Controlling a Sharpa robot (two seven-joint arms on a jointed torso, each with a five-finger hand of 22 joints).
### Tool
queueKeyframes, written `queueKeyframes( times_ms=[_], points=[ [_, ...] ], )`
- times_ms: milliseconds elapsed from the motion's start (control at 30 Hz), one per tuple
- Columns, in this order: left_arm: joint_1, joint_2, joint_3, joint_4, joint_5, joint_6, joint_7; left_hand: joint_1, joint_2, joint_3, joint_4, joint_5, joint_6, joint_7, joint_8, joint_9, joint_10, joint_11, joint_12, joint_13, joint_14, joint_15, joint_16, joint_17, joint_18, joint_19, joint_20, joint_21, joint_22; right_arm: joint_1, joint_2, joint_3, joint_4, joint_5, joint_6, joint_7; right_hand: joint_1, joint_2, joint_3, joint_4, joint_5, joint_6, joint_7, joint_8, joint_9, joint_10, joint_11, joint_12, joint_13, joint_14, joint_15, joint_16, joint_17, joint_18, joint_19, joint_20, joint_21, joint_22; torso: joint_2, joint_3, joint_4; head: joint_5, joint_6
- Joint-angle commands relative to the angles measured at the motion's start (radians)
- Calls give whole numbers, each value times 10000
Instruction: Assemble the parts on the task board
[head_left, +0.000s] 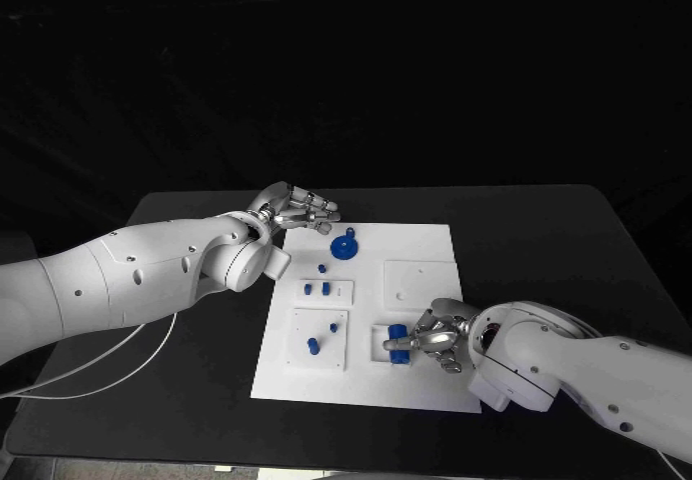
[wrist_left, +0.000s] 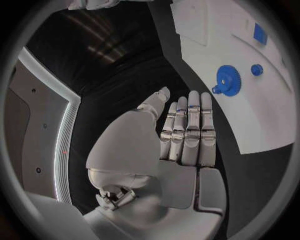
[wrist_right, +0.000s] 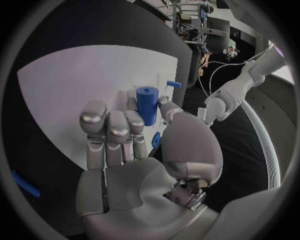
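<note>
The white task board (head_left: 418, 385) lies in the middle of the table. My right hand (head_left: 437, 340) is at the board's near right part and pinches a blue cylinder (head_left: 398, 341) between thumb and fingers. The right wrist view shows that cylinder (wrist_right: 147, 104) upright at the fingertips (wrist_right: 164, 104) of my right hand (wrist_right: 134, 140). My left hand (head_left: 297, 210) hovers at the board's far left corner, fingers straight and apart, holding nothing. A blue gear (head_left: 345, 246) lies just beside it. In the left wrist view the gear (wrist_left: 229, 80) lies beyond my left hand (wrist_left: 184, 135).
Small blue pegs (head_left: 316, 289) stand in a square plate on the board's left side. Two more blue pieces (head_left: 313, 346) sit in the plate farther from me. A bare raised square (head_left: 421, 276) is at the board's right. Black table (head_left: 548, 240) surrounds the board.
</note>
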Motion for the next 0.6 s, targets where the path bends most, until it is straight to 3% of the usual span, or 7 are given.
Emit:
queueKeyframes(
  times_ms=[33,333,600],
  points=[
    [7,12,5,28,48,134,27,81,15,-19,49,48,-39,-7,-27,-5,-52,51,58,-3,-20,66,-34,15,-121,77,11,-12,-8,-75,57,-64,-26,-186,204,-55,76,-7,-15,74,-72,4,63,-26,-44,-63,2,-51,-24,7,-49,-22,-1,-88,560,-17,32,987,-3,-7,-1,35,-2],
    [7,15,5,26,48,142,4,74,16,-22,65,43,-40,-9,-27,-5,-61,54,58,-3,-26,69,-33,16,-122,79,14,-12,-45,-75,68,-66,8,-220,311,-97,26,-240,-98,408,-150,5,67,-24,-45,-68,6,-54,-40,9,-47,-37,6,-83,557,-18,23,985,0,-2,-2,77,11],
    [8,-7,4,34,48,142,-15,70,16,-26,85,47,-42,-8,-26,-5,-68,55,58,-3,-29,70,-34,17,-122,88,16,-12,-86,-73,-12,-66,140,-268,224,-85,74,-230,-97,488,-136,24,68,-23,-37,-55,4,-44,-41,15,-48,-23,24,-87,565,-18,67,996,0,-1,-5,99,38]
  ],
)
